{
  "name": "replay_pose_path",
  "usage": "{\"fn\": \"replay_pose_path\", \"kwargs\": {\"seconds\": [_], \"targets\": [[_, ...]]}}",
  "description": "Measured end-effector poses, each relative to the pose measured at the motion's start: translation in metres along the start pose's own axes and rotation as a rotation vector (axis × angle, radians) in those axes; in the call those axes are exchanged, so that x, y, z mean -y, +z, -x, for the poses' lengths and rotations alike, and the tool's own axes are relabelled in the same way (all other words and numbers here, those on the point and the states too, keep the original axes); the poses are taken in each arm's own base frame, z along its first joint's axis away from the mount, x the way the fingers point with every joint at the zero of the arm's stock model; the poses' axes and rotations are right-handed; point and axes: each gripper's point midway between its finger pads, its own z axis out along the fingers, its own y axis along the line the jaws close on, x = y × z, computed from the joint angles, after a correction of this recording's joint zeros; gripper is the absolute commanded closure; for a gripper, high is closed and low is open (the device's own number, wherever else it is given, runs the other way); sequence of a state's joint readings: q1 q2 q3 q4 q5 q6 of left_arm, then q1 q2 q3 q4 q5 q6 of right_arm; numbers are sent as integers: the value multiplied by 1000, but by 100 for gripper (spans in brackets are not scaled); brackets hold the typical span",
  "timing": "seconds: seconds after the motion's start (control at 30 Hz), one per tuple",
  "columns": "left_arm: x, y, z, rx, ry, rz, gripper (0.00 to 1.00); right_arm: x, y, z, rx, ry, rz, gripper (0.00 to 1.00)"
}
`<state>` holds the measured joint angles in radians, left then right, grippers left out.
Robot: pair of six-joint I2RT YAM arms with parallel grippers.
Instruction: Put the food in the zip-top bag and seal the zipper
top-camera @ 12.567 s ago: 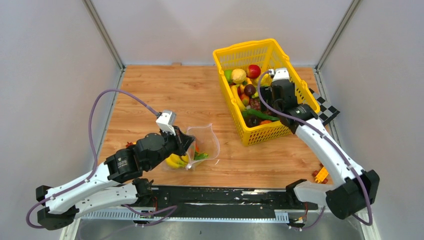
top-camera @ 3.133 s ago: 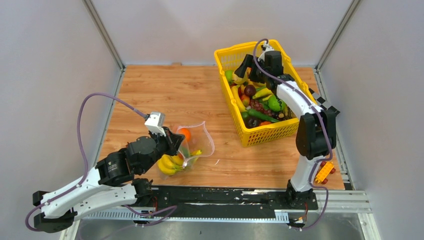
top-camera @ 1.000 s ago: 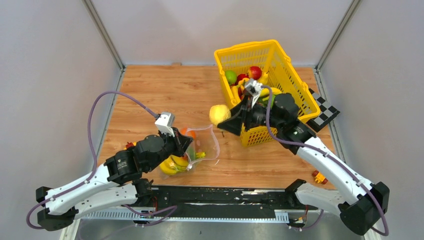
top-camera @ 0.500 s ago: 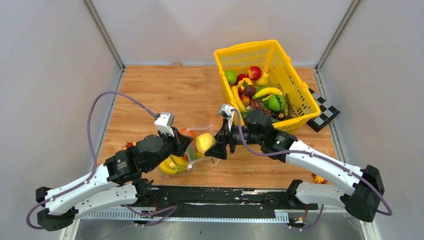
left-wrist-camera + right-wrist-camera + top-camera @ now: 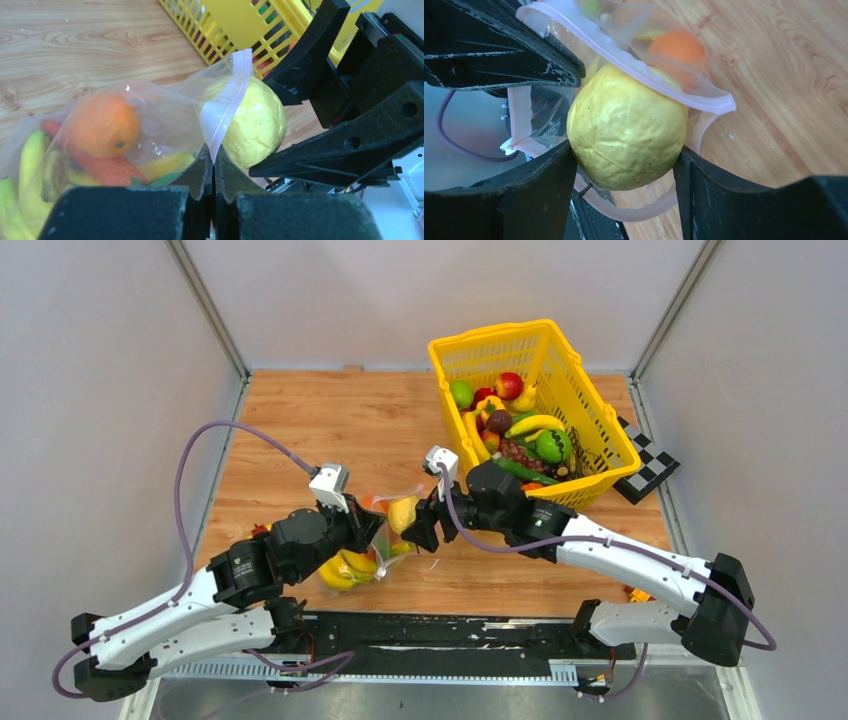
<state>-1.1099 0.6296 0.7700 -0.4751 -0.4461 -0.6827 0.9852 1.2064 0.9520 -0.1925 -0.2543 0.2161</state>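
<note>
You are looking at a light wooden tabletop [image 5: 330,430] boxed in by plain grey walls [image 5: 90,390], evenly lit.

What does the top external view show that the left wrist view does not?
Only the top external view: the red apple inside the yellow basket, and the checkered board. Only the left wrist view: the left pincer shut on the zipper. Both: the right pincer holding the pale yellow fruit at the mouth of the zip-top bag, with the orange inside.
</note>
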Motion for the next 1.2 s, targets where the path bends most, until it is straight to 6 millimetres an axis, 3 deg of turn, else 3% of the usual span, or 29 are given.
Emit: {"fn": "replay_pose_path", "kwargs": {"seconds": [0.33,0.5,0.63,0.77,0.87,1.0,1.1,1.2], "targets": [[5,-5,12,8,11,-7,99,-12,3,10,33,-149,-70,19],[5,-4,12,6,13,-3,99,-15,-1,17,76,-157,-56,18],[4,-5,13,12,13,3,99,-24,-18,30,148,-156,-27,20],[3,-6,15,19,10,4,99,-33,-45,45,262,-163,-5,26],[3,-6,15,21,8,3,99,-21,-56,45,301,-130,-74,32],[3,-6,15,21,9,3,99,2,-51,34,278,-56,-187,39],[3,-6,15,21,8,3,99,9,-40,17,216,-24,-207,52],[3,-6,16,23,8,2,99,15,-29,0,150,12,-229,57]]}}
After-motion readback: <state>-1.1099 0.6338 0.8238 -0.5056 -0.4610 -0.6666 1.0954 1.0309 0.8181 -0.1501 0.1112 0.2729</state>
